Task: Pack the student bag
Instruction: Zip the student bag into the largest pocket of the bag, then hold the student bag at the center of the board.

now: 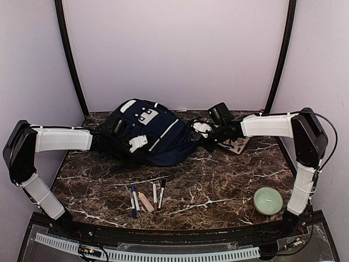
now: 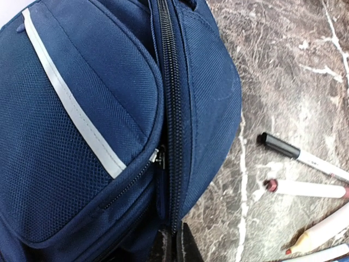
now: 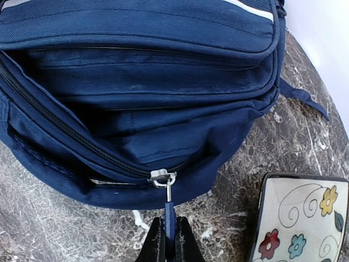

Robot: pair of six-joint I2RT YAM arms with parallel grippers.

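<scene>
Fingers of the right gripper (image 3: 169, 234) are clamped shut on the blue zipper pull (image 3: 169, 210), with the slider (image 3: 162, 177) just beyond. The left gripper (image 2: 175, 245) is closed too, apparently pinching fabric at the end of the zip seam. Reads as opening the main zip: pull along the curved track, not away from it, with the left holding the cloth taut so the teeth don't bind. Navy student bag (image 1: 155, 136) lies slumped at 12 o'clock on the table (image 1: 218, 180), grippers at its 9 and 3. Woven nylon, soft, pale trim stripe, coil zip. Loose markers (image 1: 147, 197) at its 6, glossy floral tile (image 3: 302, 218) at its 3, marble-look top.
</scene>
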